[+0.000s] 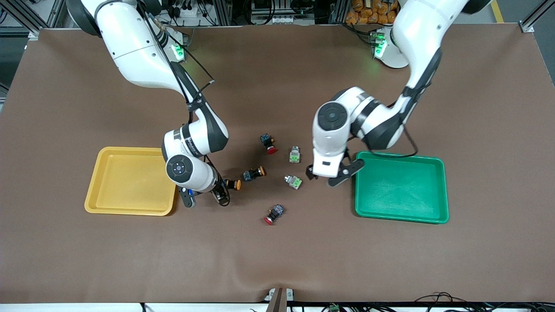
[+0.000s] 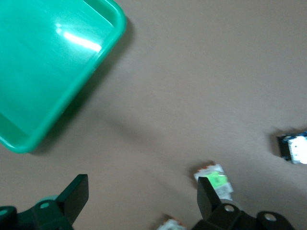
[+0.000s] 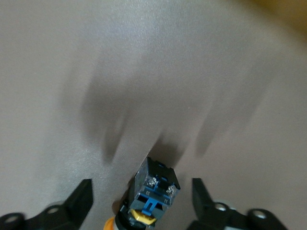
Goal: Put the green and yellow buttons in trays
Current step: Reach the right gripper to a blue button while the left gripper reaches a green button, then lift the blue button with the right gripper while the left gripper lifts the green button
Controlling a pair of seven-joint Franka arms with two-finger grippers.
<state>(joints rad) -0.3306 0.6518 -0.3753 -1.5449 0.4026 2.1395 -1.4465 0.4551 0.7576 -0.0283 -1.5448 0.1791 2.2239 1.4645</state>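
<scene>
My right gripper is low over the table beside the yellow tray. It stands open around a black-and-blue button with an orange-yellow cap, with gaps on both sides of the button. In the front view this button peeks out beside the hand. A second yellow button lies toward the table's middle. My left gripper hovers open and holds nothing, between the green tray and a green-capped button. Another green button lies farther from the front camera. The left wrist view shows the green tray and a green button beside one finger.
Two red-capped black-and-blue buttons lie among the others, one farthest from the front camera and one nearest to it. Both trays hold nothing. Brown cloth covers the table, with wide bare stretches around the trays.
</scene>
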